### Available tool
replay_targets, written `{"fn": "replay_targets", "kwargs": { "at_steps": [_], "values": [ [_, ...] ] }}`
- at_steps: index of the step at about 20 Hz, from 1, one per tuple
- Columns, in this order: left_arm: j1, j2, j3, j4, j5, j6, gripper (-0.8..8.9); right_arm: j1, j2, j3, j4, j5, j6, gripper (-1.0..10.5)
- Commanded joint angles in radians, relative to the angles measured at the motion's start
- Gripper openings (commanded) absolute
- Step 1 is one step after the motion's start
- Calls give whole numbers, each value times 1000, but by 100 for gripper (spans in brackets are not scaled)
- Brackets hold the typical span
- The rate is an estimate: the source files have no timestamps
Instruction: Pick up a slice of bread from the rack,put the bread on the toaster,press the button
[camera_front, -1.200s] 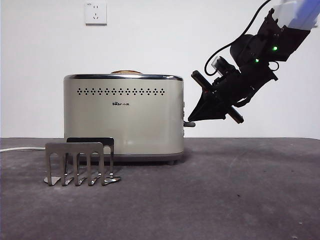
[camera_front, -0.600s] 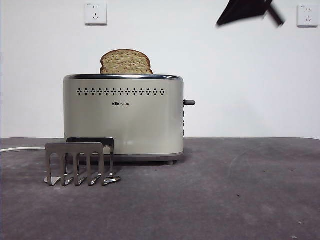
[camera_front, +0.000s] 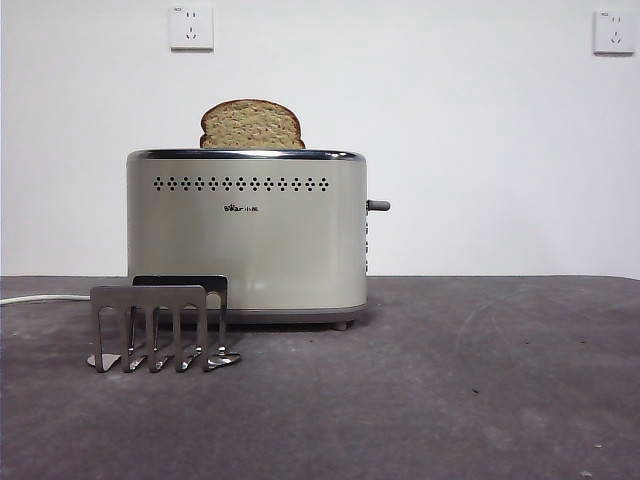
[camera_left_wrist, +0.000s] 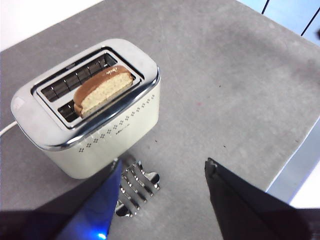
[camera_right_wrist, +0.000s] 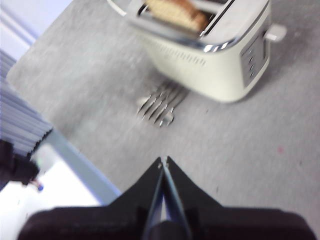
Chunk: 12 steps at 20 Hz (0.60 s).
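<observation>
Grey counter (camera_front: 480, 400), rack (camera_front: 160, 325) empty, slice of bread (camera_front: 251, 125) poking from toaster (camera_front: 247, 235); lever back up after being pressed. Left pincer (camera_left_wrist: 162, 175) spread, right pincer (camera_right_wrist: 164, 162) pressed together.

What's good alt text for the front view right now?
A slice of bread stands up out of a cream toaster on a grey table. A small metal rack, holding nothing, sits in front of the toaster's left end; no arm shows.
</observation>
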<state>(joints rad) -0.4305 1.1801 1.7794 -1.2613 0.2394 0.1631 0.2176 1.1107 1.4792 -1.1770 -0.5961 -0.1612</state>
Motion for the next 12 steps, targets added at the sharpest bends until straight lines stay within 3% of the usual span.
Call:
{"fn": "replay_targets", "kwargs": {
  "at_steps": [1, 3, 4, 6, 12],
  "values": [
    [-2, -2, -5, -12, 4, -6, 279, 2, -37, -2, -30, -3, -51, -12],
    [-2, -2, -5, -23, 4, -6, 274, 2, -60, -2, -36, -3, -50, -11],
    [-2, -2, -5, -30, 4, -5, 215, 2, -65, -2, -36, -3, -50, -11],
    [-2, -2, -5, -48, 4, -3, -12, 2, -67, -2, -36, -3, -50, -11],
    [-2, -2, -5, -64, 2, -6, -3, 0, -67, -2, -36, 1, -15, 1]
  ]
}}
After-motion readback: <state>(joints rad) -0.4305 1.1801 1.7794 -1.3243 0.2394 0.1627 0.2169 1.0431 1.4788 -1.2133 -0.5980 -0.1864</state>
